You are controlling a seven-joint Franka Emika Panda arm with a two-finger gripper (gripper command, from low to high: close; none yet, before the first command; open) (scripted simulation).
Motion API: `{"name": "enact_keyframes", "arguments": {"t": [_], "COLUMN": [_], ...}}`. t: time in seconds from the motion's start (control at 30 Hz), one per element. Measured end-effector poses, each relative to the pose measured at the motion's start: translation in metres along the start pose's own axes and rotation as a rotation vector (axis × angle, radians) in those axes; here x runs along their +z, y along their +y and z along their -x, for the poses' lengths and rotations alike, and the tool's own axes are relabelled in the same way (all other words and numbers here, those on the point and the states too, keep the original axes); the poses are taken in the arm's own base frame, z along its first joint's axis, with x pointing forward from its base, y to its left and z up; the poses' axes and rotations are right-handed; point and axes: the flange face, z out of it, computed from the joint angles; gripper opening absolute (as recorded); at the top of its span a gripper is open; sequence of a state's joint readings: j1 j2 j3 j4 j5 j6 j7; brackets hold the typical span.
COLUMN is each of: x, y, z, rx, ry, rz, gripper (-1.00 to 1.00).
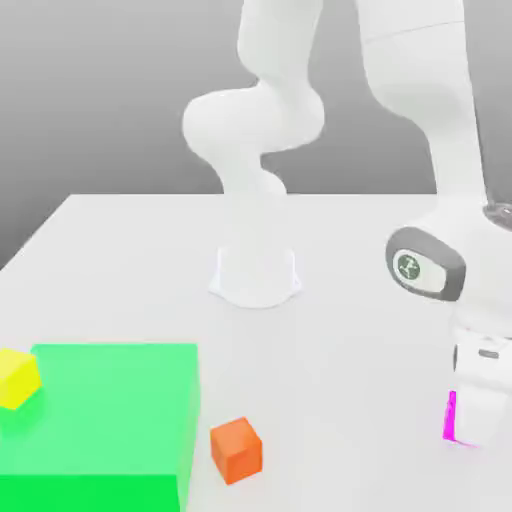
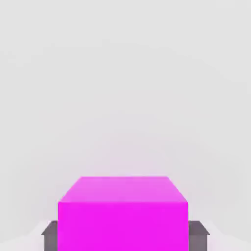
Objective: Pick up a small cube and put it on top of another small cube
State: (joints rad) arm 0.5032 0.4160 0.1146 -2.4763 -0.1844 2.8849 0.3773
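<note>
The gripper [image 1: 470, 425] is down at the white table [image 1: 340, 350] on the exterior view's right, well apart from the big green block [image 1: 100, 420], and its fingers [image 2: 196, 234] have closed against the two sides of the magenta cube [image 2: 122, 215], which sits squarely between them. So the grasp looks made, though the cube seems to rest on the table, with no lift to be seen (a sliver of magenta shows beside the fingers in the exterior view). What is left is most of the job: raising the cube, carrying it across, and setting it on another small cube. The orange cube [image 1: 236, 450], just beside the green block's near corner, looks the handier target; the yellow cube [image 1: 17, 378] sits at the block's far edge.
</note>
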Motion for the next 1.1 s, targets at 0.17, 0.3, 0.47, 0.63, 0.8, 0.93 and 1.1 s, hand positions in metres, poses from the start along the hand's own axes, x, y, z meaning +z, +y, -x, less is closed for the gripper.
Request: {"name": "enact_keyframes", "arguments": {"t": [0.17, 0.3, 0.47, 0.63, 0.8, 0.93, 1.1], "x": [-0.029, -0.069, -0.104, -0.136, -0.177, -0.173, -0.150], "y": [0.000, 0.047, 0.183, 0.324, 0.481, 0.553, 0.544], "z": [-0.001, -0.013, -0.023, 0.016, 0.127, 0.213, 0.198], "rx": [0.000, 0.119, 0.457, 0.810, 1.274, 1.552, 1.521], "ry": [0.000, 0.002, 0.005, 0.003, 0.001, 0.001, 0.001], "rz": [0.000, 0.011, 0.031, 0.035, 0.018, -0.006, -0.005], "gripper": [-1.00, -1.00, -1.00, -1.00, -1.00, -1.00, 1.00]}}
